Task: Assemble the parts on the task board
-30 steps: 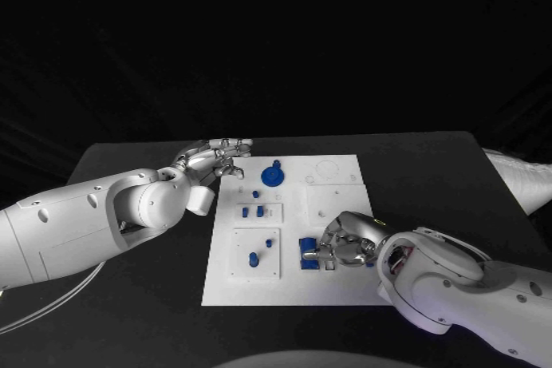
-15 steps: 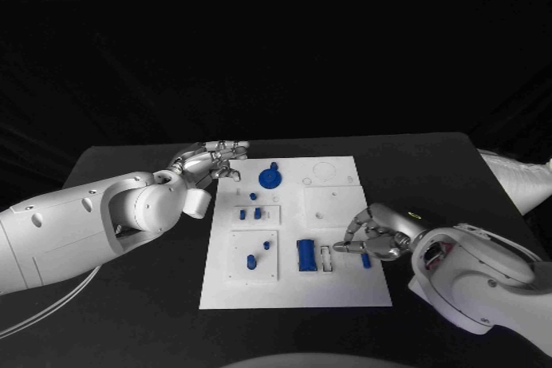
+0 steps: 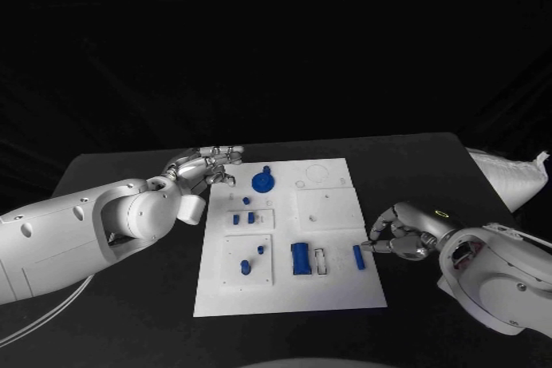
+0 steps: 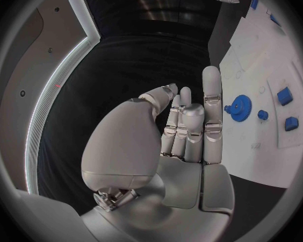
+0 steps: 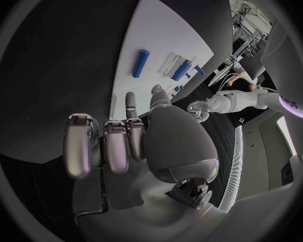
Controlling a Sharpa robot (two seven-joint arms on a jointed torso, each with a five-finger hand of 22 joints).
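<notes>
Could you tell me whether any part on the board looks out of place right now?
One does: a slim blue bar lies loose on the task board's bare right margin, beside the empty slot, not seated in it. The right hand is next to it, holding nothing. The other parts look seated.

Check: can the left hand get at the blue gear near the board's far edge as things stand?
Probably yes. The left hand hovers at the task board's far left edge, holding nothing, with the blue gear just beside its fingertips. Nothing lies between them; the right hand is at the opposite edge.
</notes>
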